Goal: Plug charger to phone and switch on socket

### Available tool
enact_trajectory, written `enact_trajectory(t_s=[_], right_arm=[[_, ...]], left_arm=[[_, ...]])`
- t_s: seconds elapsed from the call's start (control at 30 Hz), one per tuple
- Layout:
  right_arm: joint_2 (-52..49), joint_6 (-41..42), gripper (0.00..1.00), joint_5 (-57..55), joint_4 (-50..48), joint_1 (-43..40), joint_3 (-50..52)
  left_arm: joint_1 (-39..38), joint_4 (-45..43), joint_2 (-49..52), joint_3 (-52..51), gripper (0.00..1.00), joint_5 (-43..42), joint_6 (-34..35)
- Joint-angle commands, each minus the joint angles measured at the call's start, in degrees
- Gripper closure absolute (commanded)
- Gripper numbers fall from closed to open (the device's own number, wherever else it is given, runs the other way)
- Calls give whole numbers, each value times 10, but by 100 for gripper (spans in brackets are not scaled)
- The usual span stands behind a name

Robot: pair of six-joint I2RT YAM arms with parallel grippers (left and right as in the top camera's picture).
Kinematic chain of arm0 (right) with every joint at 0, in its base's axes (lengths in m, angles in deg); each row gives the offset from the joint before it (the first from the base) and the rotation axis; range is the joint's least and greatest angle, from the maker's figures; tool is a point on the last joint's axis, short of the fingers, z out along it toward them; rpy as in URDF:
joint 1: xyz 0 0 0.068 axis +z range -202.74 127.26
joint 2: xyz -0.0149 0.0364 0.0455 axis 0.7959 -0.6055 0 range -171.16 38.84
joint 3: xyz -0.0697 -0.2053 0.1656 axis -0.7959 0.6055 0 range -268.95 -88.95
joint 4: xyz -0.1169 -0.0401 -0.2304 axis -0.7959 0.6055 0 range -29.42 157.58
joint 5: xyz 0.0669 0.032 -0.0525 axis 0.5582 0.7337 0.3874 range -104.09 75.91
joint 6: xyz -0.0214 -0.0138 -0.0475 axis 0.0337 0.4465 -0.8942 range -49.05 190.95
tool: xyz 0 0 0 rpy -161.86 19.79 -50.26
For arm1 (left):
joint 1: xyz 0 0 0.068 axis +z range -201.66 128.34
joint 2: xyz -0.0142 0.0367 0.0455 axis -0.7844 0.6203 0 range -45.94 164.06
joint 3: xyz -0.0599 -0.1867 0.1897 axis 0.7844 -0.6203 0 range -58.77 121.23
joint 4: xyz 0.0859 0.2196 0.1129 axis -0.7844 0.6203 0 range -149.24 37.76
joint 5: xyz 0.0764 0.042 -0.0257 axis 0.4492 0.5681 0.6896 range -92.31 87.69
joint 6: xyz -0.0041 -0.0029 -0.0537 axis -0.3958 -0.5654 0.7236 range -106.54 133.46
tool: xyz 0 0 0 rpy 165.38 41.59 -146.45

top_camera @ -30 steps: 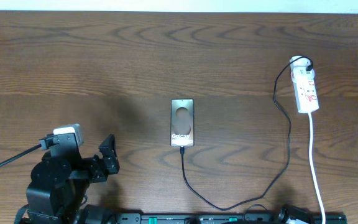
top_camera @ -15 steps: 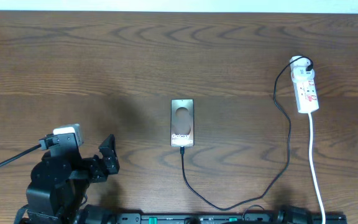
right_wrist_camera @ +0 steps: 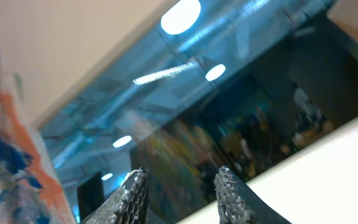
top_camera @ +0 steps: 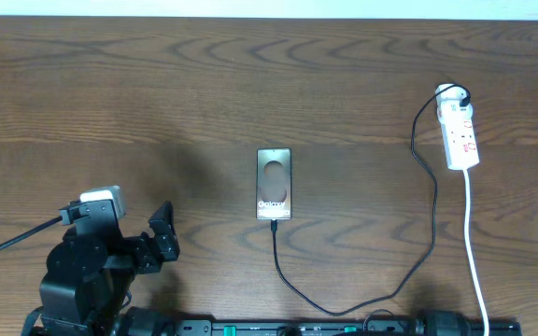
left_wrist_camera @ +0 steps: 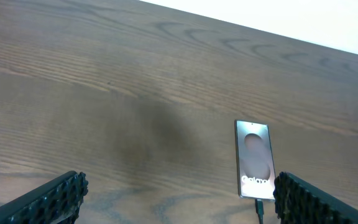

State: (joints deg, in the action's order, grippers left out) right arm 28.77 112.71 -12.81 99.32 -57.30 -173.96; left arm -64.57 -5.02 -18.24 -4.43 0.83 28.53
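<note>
The phone (top_camera: 274, 184) lies screen-up at the table's middle, showing "Galaxy" text. The charger (top_camera: 431, 219), a thin black cable, runs from the phone's near edge in a loop to the right and up to a plug at the far end of the socket (top_camera: 462, 135), a white strip with red marks. Its tip sits at the phone's near edge (left_wrist_camera: 259, 208). My left gripper (top_camera: 163, 233) is open and empty, near and left of the phone (left_wrist_camera: 253, 158). My right gripper (right_wrist_camera: 179, 193) is open and empty, pointing up away from the table.
The strip's white cord (top_camera: 474, 252) runs from the strip to the near right edge. The left arm's body (top_camera: 82, 271) fills the near left corner. A dark rail (top_camera: 297, 328) runs along the near edge.
Phone, cable, strip and left arm have not moved. Only the bit of right arm at the near edge has shifted slightly.
</note>
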Motion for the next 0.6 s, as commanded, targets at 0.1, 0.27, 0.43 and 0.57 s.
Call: enact_trajectory(t_s=[0.1, 0.27, 0.43, 0.57], right_arm=[[24, -33, 62, -67, -1, 16, 3], [49, -33, 61, -70, -3, 16, 6], [98, -33, 60, -69, -4, 16, 23], [96, -33, 57, -67, 0, 19, 15]], left_arm=[[0, 2, -1, 3, 2, 1, 3], [0, 2, -1, 3, 2, 1, 3], [0, 2, -1, 3, 2, 1, 3], [0, 2, -1, 3, 2, 1, 3]])
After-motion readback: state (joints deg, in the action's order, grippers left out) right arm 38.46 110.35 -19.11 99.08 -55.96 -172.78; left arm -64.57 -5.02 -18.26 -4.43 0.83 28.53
